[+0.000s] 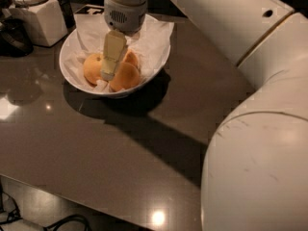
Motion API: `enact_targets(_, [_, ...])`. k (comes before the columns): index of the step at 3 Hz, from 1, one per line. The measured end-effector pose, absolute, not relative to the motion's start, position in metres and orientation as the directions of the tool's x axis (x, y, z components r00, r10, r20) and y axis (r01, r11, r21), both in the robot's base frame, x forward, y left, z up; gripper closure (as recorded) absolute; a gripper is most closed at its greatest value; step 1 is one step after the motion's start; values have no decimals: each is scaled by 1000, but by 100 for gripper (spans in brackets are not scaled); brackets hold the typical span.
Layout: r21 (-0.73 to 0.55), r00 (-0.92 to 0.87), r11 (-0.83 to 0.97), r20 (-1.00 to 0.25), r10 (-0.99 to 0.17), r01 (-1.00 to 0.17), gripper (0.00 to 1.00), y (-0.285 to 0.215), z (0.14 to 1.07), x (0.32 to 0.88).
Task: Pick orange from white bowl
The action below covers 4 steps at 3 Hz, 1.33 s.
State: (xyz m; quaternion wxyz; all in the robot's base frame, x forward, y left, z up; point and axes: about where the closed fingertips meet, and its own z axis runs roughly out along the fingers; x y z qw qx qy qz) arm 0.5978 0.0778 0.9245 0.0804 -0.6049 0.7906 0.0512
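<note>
The white bowl point(159, 57), lined with crumpled white paper, stands on the dark table at the upper left. It holds three oranges: a deep-orange one point(127, 77) at the front, another point(132, 57) behind it, and a paler one point(91, 67) on the left. My gripper point(109, 74) reaches down toward the bowl from above. Its tip shows between the paler orange and the front deep-orange one, still above both. It hides part of each orange.
A boxy white container point(41, 20) with a jar on top stands left of the bowl, with a dark object point(14, 35) beside it. The dark glossy table point(106, 148) stretches to the front. My large white arm point(260, 129) fills the right side.
</note>
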Motion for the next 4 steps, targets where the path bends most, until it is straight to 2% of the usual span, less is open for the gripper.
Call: enact_targets(4, [22, -386, 386, -125, -914, -922, 12, 77, 905, 602])
